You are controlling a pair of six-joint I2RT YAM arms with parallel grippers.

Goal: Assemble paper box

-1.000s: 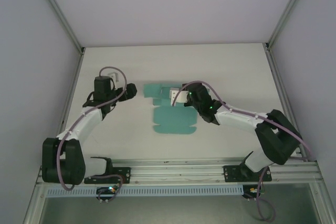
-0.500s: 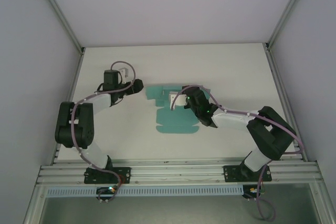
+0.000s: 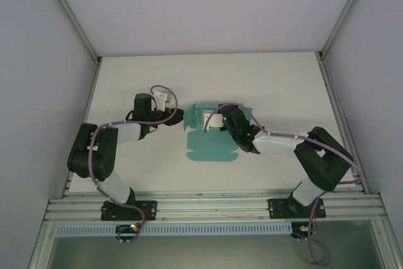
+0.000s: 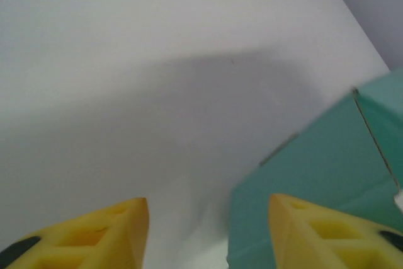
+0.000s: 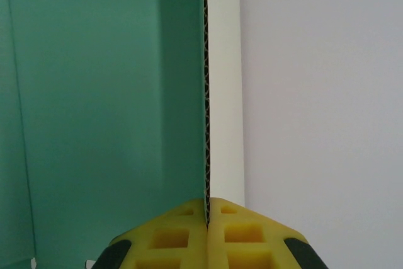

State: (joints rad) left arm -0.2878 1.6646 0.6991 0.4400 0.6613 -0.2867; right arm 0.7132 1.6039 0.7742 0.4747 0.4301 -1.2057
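White table [image 3: 264,80]; right gripper [image 5: 206,205] tight on a raised wall of the paper box [image 5: 107,92], left gripper [image 4: 208,203] apart beside it.

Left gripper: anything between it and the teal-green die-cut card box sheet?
Nothing visible. Bare white table lies ahead of the left gripper, and a raised flap of the teal-green card paper box stands right beside one yellow fingertip. The right gripper is shut on another flap's edge.
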